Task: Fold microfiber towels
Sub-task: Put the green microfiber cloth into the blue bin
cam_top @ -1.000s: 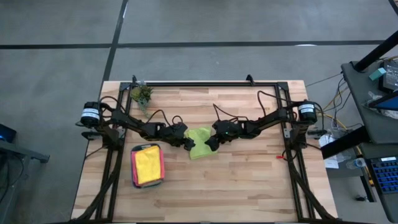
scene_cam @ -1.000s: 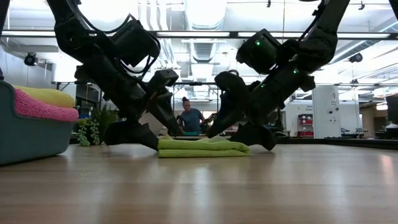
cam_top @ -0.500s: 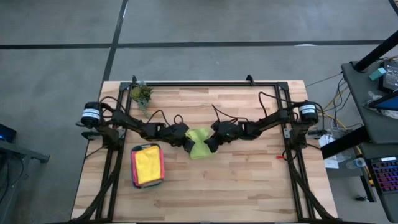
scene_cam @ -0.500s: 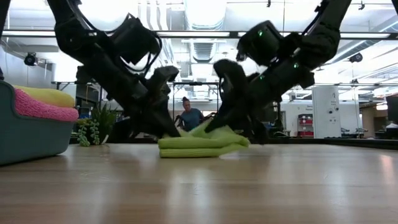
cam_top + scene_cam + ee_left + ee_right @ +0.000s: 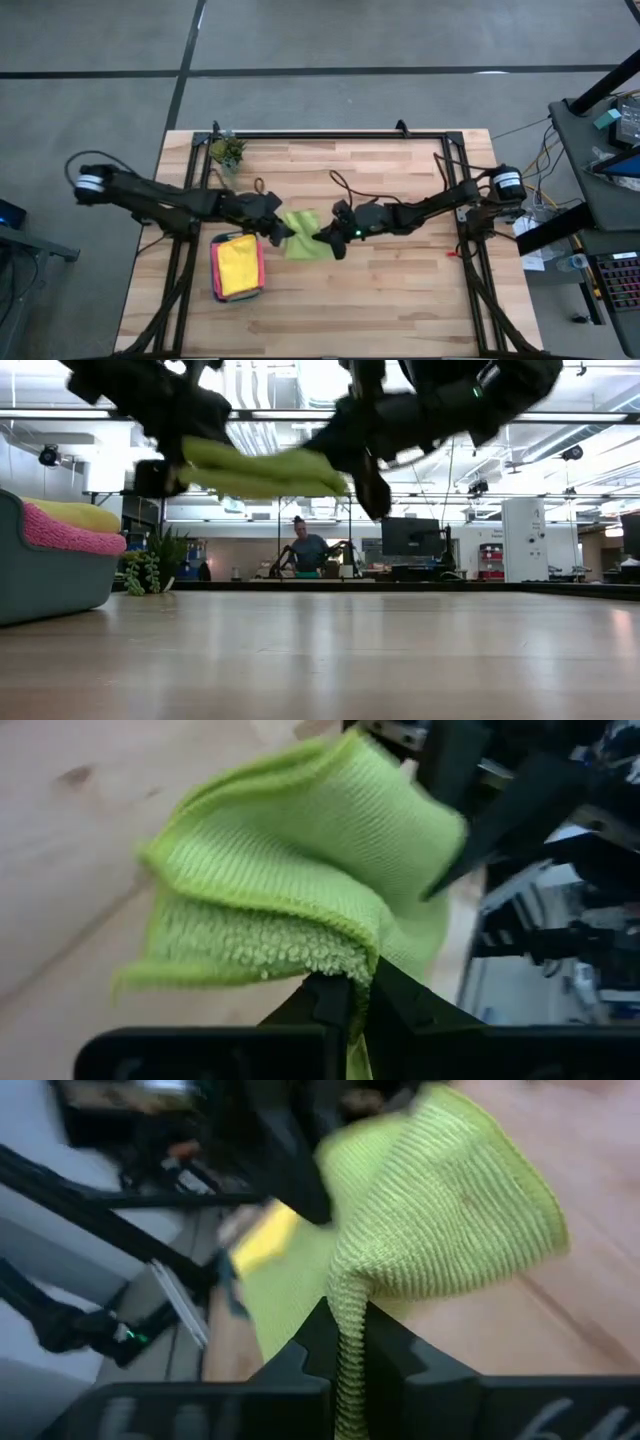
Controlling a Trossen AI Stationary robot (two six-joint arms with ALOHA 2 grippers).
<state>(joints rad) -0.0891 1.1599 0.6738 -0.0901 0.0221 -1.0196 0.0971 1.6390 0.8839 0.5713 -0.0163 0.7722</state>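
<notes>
Together, our two tools held the folded lime green towel (image 5: pixel 302 236) between them, lifted well clear of the worktop (image 5: pixel 400 300). Our left tool (image 5: pixel 279 231) was clamped fully on the towel's left edge, with the layered pile pinched between its fingers (image 5: pixel 335 1005) in the left wrist view. Our right tool (image 5: pixel 325 238) was likewise closed tight on the opposite edge, a ridge of cloth running down between its fingers (image 5: pixel 320 1345). In the low view the towel (image 5: pixel 262 468) hung high as a flat, slightly sagging bundle between the two arms, touching nothing below.

We judged the step in hand to be carrying the folded towel to the tray (image 5: pixel 214 270) at the left, where a yellow towel (image 5: pixel 238 265) lay on top of a pink one (image 5: pixel 65 530). Doing it well called for both tools moving at one pace and one height, so the fold neither stretched open nor slumped. We reckoned the gap between the tools should stay about the same, since closing it would buckle the layers. Only when the bundle sat square on the yellow towel should the grip let go, both sides at once. The plant (image 5: pixel 227 152) stood near the back edge, apart from that path.
</notes>
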